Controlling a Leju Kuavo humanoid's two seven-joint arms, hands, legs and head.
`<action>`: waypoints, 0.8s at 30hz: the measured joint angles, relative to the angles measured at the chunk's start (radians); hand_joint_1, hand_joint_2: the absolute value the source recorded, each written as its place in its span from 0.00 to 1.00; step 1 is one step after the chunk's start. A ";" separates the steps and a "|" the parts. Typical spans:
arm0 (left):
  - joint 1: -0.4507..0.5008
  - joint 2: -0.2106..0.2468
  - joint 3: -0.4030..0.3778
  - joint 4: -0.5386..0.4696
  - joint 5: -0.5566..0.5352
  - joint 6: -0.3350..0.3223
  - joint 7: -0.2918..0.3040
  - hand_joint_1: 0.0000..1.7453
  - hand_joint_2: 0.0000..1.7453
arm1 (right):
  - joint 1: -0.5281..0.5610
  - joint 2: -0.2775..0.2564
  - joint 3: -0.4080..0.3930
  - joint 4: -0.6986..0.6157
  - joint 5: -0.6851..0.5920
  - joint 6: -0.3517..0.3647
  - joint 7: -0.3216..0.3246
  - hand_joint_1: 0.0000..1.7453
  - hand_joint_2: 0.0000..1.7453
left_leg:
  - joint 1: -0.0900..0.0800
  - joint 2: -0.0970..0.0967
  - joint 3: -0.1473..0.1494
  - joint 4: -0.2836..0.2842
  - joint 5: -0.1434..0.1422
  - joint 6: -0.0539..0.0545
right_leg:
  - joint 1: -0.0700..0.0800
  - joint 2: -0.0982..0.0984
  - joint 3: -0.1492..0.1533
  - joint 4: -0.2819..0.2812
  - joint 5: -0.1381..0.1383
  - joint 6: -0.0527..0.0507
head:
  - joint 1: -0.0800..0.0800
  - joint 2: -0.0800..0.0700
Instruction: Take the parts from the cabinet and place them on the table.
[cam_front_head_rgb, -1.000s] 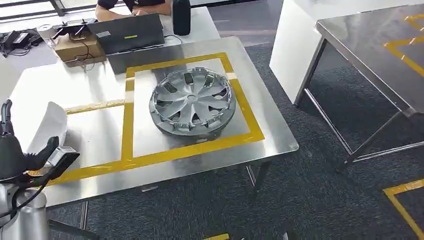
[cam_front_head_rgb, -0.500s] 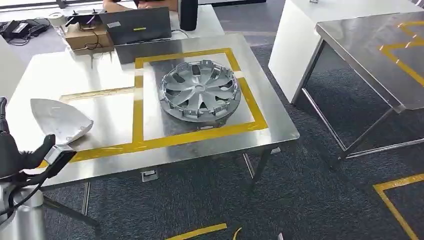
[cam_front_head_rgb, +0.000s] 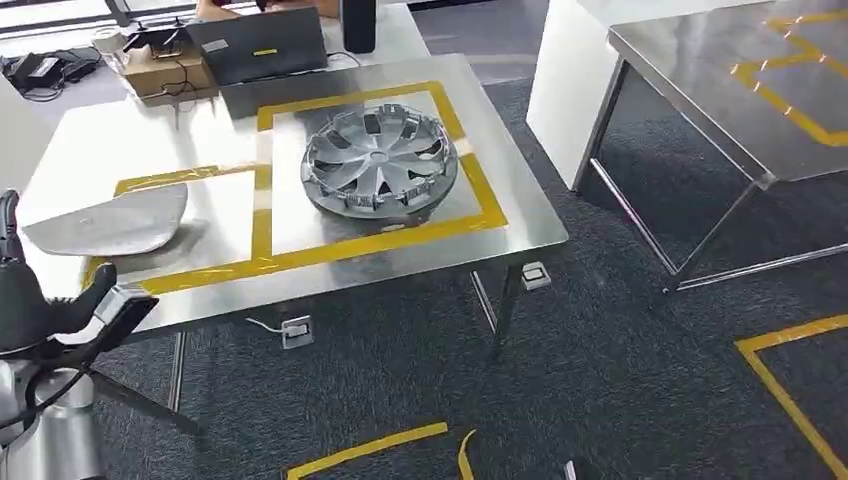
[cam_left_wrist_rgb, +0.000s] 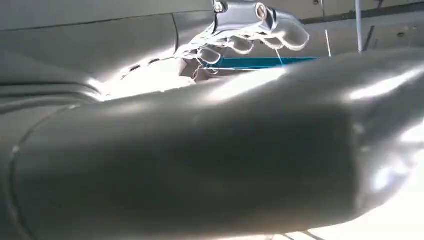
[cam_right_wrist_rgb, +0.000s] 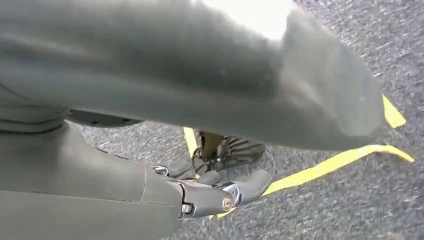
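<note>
The left hand (cam_front_head_rgb: 35, 300) is seen at the lower left of the head view with thumb and fingers spread apart and nothing between them, just short of the table's (cam_front_head_rgb: 525, 235) near edge. The flat silver panel (cam_front_head_rgb: 108, 224), which was standing tilted on its edge a second ago, is now laid flat at the left of the frame, partly inside the left yellow-taped field (cam_front_head_rgb: 262, 262). Whether a fingertip is touching its left rim cannot be told. The wheel cover (cam_front_head_rgb: 378, 162) is kept in the taped square at the upper centre. Its small shift in the frame is shared by the whole scene, so it is put down to the camera. The right hand (cam_right_wrist_rgb: 215, 192) is hung over the carpet, its fingers loosely bent and apart from the thumb, with nothing held. This placement is judged complete, so another part can be fetched from the cabinet.
</note>
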 joint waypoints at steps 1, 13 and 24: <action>0.001 0.000 -0.002 0.002 0.001 0.000 0.004 0.00 0.00 | 0.001 0.000 0.000 0.000 0.000 -0.001 -0.001 0.00 0.00 | 0.000 0.000 -0.015 0.072 -0.037 -0.003 | 0.001 0.000 -0.015 0.001 0.011 0.000 | 0.000 0.000; -0.016 0.009 -0.056 0.013 -0.007 0.000 0.060 0.00 0.00 | 0.017 0.005 -0.001 0.000 -0.013 0.000 -0.011 0.00 0.00 | -0.005 0.003 0.191 -0.185 0.051 0.061 | -0.002 0.004 -0.113 0.021 0.074 0.055 | -0.003 0.000; -0.012 0.025 -0.084 0.020 -0.019 0.000 0.111 0.00 0.00 | 0.017 0.009 -0.003 0.000 -0.016 -0.002 -0.048 0.00 0.00 | -0.010 0.006 0.042 -0.157 0.165 0.045 | 0.007 0.004 0.074 0.008 -0.071 0.039 | 0.000 0.000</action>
